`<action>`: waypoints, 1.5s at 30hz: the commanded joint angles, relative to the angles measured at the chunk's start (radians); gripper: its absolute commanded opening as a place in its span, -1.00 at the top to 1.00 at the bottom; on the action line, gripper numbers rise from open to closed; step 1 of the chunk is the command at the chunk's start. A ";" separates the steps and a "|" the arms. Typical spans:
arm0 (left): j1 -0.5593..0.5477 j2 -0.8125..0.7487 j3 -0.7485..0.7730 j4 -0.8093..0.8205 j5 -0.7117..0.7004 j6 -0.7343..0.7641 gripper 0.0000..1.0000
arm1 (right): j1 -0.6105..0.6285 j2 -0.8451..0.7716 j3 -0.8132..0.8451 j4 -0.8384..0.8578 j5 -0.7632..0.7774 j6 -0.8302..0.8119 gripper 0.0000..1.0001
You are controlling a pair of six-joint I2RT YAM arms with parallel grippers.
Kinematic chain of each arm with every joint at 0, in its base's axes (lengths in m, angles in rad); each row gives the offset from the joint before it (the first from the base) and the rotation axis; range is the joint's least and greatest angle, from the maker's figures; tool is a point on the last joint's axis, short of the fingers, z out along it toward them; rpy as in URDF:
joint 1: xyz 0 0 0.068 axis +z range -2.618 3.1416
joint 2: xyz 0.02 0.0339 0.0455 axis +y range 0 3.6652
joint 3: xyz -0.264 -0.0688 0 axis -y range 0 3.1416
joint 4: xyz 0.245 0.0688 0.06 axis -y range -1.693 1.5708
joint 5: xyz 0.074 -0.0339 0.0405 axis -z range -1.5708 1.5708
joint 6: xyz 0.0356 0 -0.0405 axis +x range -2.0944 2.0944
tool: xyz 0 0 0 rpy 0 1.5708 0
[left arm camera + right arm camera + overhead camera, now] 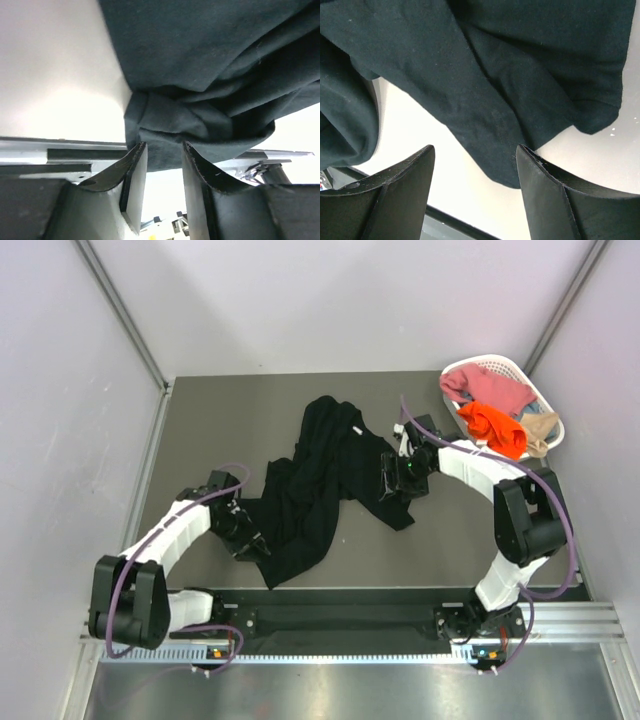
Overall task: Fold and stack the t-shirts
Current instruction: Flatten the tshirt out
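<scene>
A large black t-shirt [320, 475] lies crumpled in a long, twisted heap across the middle of the dark table. My left gripper [252, 540] sits at its lower left edge. In the left wrist view the jaws of the left gripper [162, 145] stand partly open, with a bunched fold of the black t-shirt [210, 60] lying beneath the tips. My right gripper [392, 478] is at the shirt's right edge. Seen from the right wrist, the right gripper [475, 147] is wide open over a corner of the black t-shirt [495, 75], pinching nothing.
A white slatted basket [500, 362] stands at the back right corner. It holds a pink shirt [495, 388], an orange shirt [495, 428] and a beige shirt [540, 430]. Grey walls close in both sides, and a metal rail [350, 618] runs along the near edge.
</scene>
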 commanded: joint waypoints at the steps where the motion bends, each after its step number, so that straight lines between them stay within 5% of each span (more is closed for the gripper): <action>1: -0.003 -0.037 -0.004 -0.055 -0.037 -0.017 0.21 | 0.012 0.011 0.038 0.003 -0.001 -0.023 -0.33; 23: -0.066 0.136 -0.035 0.117 0.026 -0.049 0.30 | 0.012 -0.037 -0.026 0.010 0.008 -0.028 -0.33; 33: -0.069 0.085 0.025 0.044 -0.032 -0.039 0.97 | 0.003 -0.067 -0.074 -0.002 0.014 -0.033 -0.33; 37: -0.069 0.055 0.080 -0.015 -0.061 -0.016 1.00 | -0.012 -0.096 -0.106 -0.014 0.007 -0.043 -0.20; 41: -0.072 0.029 0.163 -0.055 -0.089 0.018 1.00 | -0.031 -0.118 -0.134 -0.027 0.007 -0.066 0.13; 45: -0.080 0.016 0.217 -0.079 -0.092 0.024 1.00 | -0.071 -0.143 -0.157 -0.025 0.013 -0.074 0.15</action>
